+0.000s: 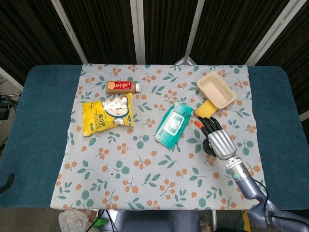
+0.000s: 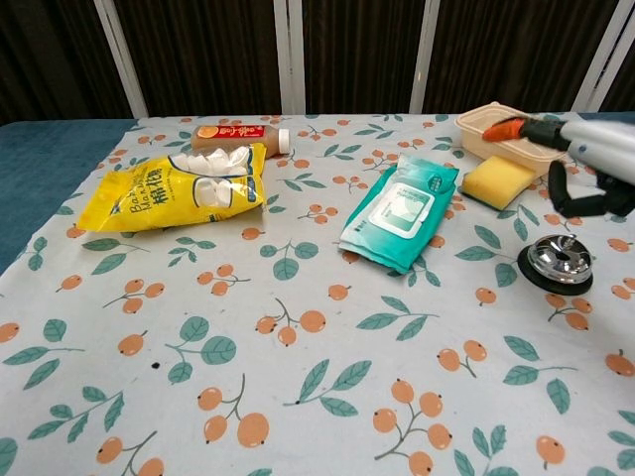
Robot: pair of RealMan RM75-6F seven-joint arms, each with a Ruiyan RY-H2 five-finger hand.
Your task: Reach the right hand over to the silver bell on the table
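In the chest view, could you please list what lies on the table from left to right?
Yellow snack bag → green wipes pack → yellow sponge → silver bell. The juice bottle overlaps the bag's span and the tray the sponge's, so they are left out.
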